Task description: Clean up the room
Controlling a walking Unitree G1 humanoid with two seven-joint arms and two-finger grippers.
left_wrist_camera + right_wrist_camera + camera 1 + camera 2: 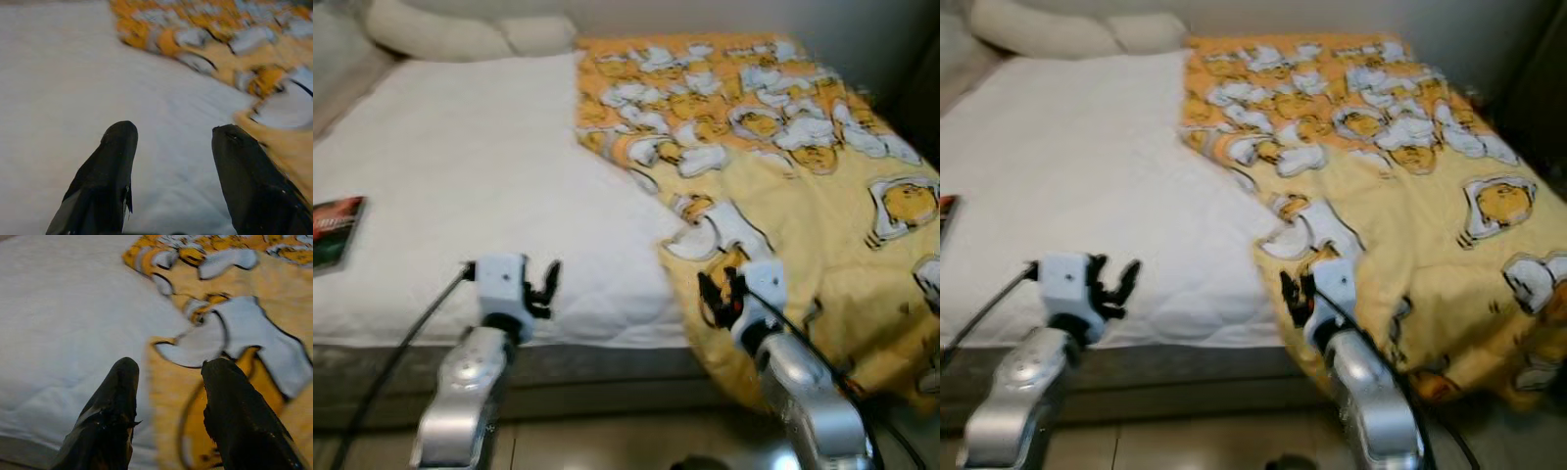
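Note:
A yellow blanket (pixel 783 166) printed with white and orange cartoon figures covers the right half of the bed and hangs over its front edge. The white mattress (pixel 470 166) lies bare on the left half. My right gripper (pixel 720 294) is open at the blanket's folded edge near the front of the bed, above the blanket, with nothing between its fingers (pixel 234 421). My left gripper (pixel 546 286) is open above the front of the white mattress (pixel 73 73), holding nothing.
A dark red book (pixel 335 230) lies on the mattress at the far left. White pillows (pixel 460 34) sit at the head of the bed. The bed's grey base (pixel 607 367) runs along the front, above a shiny floor (pixel 626 441).

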